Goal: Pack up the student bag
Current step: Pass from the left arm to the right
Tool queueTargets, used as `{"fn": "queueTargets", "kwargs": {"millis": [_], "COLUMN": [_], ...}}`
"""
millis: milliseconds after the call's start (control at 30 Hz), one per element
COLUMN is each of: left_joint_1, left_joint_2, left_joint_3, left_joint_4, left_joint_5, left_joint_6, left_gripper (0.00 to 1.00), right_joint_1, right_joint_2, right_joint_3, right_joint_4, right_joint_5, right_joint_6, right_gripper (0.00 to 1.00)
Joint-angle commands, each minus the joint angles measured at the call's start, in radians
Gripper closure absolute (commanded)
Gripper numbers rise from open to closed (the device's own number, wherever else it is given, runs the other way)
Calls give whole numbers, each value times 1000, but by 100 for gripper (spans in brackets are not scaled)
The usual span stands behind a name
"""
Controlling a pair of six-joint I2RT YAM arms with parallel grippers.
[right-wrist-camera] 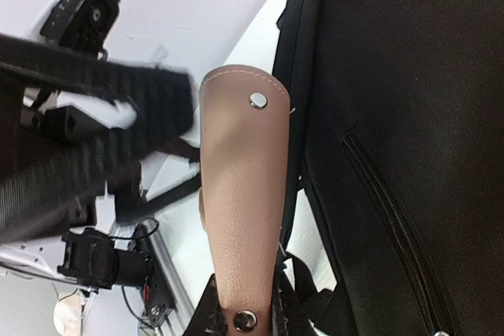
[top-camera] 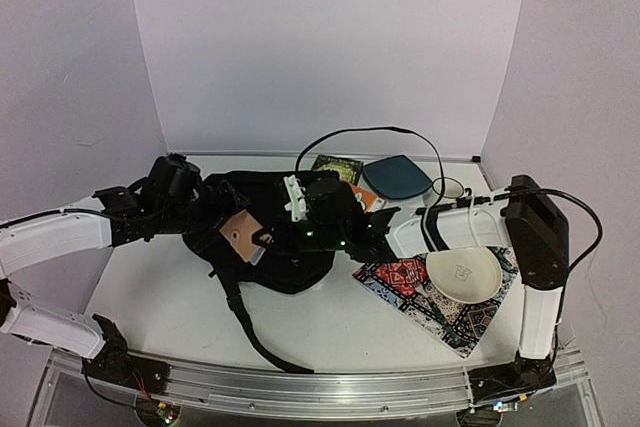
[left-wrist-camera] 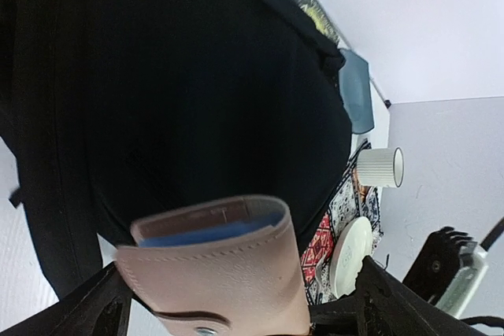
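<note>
The white table (top-camera: 340, 332) carries one student bag (top-camera: 300, 252), a black backpack lying flat at its middle between the two arms. Only the overhead view shows its one loose strap (top-camera: 245, 327) trailing toward the near edge. To the bag's right lies one patterned mat (top-camera: 400, 282) with one white bowl (top-camera: 463, 274) on it, and behind these one flat teal pouch (top-camera: 397, 177). One tan leather wallet (top-camera: 243, 235) is over the bag's left part, with both claws at it. The left gripper (left-wrist-camera: 236, 297) stands spread wide, the wallet between its fingers (left-wrist-camera: 106, 304); this view shows one blue card (left-wrist-camera: 209, 231) in the wallet's mouth and one ribbed white cup (left-wrist-camera: 380, 168). The right gripper (right-wrist-camera: 246, 314) pinches the wallet's end; only this view shows the wallet's two metal snaps (right-wrist-camera: 250, 100) and one zipper (right-wrist-camera: 394, 226) on the bag.
</note>
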Motion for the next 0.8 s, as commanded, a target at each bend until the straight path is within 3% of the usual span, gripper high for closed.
{"fn": "queueTargets", "kwargs": {"millis": [0,267,633,767], "left_joint_1": [45,169,170,169], "left_joint_2": [-114,-208,-175,-145], "left_joint_3": [-86,-329,-403,-400], "left_joint_4": [193,600,943,1000], "left_joint_5": [-36,237,401,431], "left_joint_6": [105,77,17,-1], "left_gripper": [1,1,1,1], "right_joint_1": [-26,-72,-102,-102], "right_joint_2": [-122,-203,-225,-225], "right_joint_3": [-62,-154,-201,-209], "right_joint_4": [137,253,405,454], "right_joint_5": [-78,-118,-160,-175], "right_joint_6": [33,95,209,242], "right_gripper": [100,100,100,100]}}
